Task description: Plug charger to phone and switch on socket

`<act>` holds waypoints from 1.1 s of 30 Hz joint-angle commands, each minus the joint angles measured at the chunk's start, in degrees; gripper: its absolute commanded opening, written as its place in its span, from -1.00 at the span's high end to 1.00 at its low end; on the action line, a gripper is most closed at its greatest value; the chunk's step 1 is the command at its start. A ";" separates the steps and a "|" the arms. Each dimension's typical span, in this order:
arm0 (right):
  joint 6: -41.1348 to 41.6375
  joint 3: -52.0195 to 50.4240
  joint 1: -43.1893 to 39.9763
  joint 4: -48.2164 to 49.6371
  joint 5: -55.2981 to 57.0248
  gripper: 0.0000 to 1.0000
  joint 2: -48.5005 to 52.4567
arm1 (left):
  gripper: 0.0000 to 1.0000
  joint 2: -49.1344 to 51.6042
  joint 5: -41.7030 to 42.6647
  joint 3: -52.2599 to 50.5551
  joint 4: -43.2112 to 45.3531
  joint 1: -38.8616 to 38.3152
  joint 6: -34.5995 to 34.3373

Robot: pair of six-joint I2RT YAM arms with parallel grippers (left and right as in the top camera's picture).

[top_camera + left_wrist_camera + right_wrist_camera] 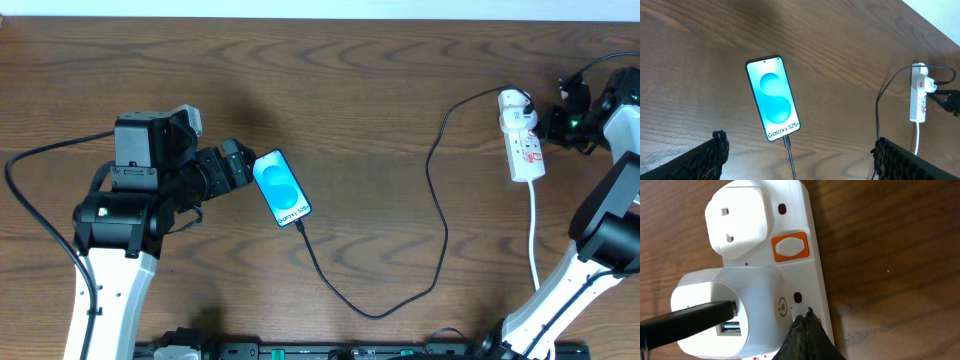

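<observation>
The phone [282, 188] [773, 98] lies flat on the table with its blue-and-cyan screen lit. The charger cable [440, 210] is plugged into the phone's bottom end by its black tip [787, 142]. It loops across the table to a white adapter [725, 310] seated in the socket strip [524, 140] [918, 92] [812, 287]. My left gripper [240, 165] [800, 152] stands open just left of the phone, holding nothing. My right gripper [556, 122] [807, 316] is shut, its tips pressing down on the strip at an orange switch beside the adapter.
A rounded white plug [737, 222] fills the strip's end outlet, with a second orange switch [790, 247] next to it. The strip's white cord [535, 230] runs toward the table's front edge past the right arm's base [560, 300]. The table's far edge is close behind the strip.
</observation>
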 commanded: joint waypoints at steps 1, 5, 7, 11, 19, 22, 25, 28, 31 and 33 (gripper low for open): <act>0.52 -1.62 3.15 -0.94 -8.33 0.98 0.15 | -0.88 -0.39 -0.48 1.05 0.07 0.07 0.13; 0.52 -1.90 3.80 -0.87 -8.33 0.98 0.15 | -0.88 -0.39 -0.48 1.05 0.07 0.07 0.13; 0.52 -1.95 4.35 -0.87 -8.33 0.98 0.15 | -0.88 -0.39 -0.48 1.05 0.07 0.07 0.13; 0.55 -1.95 5.09 -0.94 -8.33 0.98 0.15 | -0.88 -0.39 -0.50 1.05 0.07 0.07 0.13; 0.55 -1.95 5.84 -2.05 -8.33 0.98 0.15 | -0.88 -0.39 -0.50 1.05 0.07 0.07 0.13; 0.55 -1.95 5.88 -2.89 -8.33 0.98 0.15 | -0.89 -0.39 -0.50 1.05 0.07 0.07 0.13; 0.55 -1.95 5.88 -3.30 -8.35 0.98 0.15 | -0.88 -0.39 -0.50 1.05 0.07 0.07 0.13; 0.52 -1.95 5.88 -3.96 -8.59 0.98 0.15 | -0.88 -0.39 -0.50 1.05 0.07 0.07 0.13; 0.50 -1.95 5.88 -4.13 -8.76 0.98 0.15 | -0.88 -0.39 -0.50 1.05 0.07 0.07 0.13; 0.52 -1.95 5.97 -3.82 -8.76 0.98 0.15 | -0.88 -0.39 -0.50 1.05 0.07 0.07 0.13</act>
